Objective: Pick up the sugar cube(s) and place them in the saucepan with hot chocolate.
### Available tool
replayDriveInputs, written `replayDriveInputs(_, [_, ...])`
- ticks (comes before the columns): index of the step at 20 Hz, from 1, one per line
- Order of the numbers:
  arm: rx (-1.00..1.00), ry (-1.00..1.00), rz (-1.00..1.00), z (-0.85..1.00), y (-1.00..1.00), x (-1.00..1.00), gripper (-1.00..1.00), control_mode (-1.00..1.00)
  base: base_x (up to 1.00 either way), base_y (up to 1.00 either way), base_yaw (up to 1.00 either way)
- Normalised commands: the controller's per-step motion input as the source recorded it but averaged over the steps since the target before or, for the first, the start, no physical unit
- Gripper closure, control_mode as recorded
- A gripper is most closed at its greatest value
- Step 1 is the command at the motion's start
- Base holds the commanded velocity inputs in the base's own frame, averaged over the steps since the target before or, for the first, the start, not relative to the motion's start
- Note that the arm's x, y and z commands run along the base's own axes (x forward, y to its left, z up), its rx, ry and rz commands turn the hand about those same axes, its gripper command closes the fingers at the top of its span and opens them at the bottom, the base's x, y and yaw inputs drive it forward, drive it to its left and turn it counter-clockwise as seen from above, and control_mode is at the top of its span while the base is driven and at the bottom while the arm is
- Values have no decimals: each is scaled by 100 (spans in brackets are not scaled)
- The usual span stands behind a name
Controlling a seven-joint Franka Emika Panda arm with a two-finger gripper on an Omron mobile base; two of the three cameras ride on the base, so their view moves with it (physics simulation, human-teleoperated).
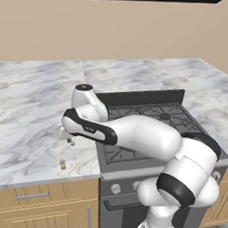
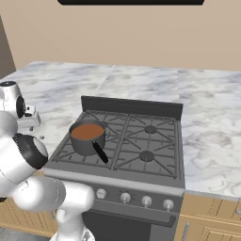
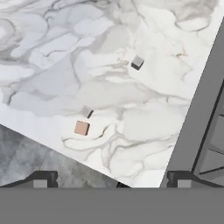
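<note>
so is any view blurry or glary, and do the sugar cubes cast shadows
No glare in any view; lighting is flat. Hand view: soft, the tan cube and grey cube have blurred edges with faint dark sides. Left base view: a cube is a tiny smudge. Right base view: saucepan fairly crisp.

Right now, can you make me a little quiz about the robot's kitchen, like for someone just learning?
1. True or false: the saucepan stands on the stove with reddish-brown liquid inside.
2. How many sugar cubes lie on the marble counter in the hand view? A) one B) three C) five
3. Fill in: the gripper is ____ and holds nothing.

Key
1. True; its black handle points toward the stove's front.
2. B: a tan cube, a small grey cube beside it, and another grey cube farther off.
3. Open; its fingertips stand far apart above the counter's edge.
</note>
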Motion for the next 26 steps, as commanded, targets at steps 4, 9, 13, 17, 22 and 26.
replayDriveInputs(4, [0,0,11,-16,26,0,-100,-100,0,0,0])
replayDriveInputs(9, [0,0,5,-3,10,0,-100,-100,0,0,0])
replayDriveInputs(13, [0,0,0,0,0,2,-100,-100,0,0,0])
replayDriveInputs(17, [3,0,-2,1,2,11,-100,-100,0,0,0])
replayDriveInputs(22, [1,1,-4,-17,24,1,-100,-100,0,0,0])
replayDriveInputs(26, [0,3,0,-38,20,0,-100,-100,0,0,0])
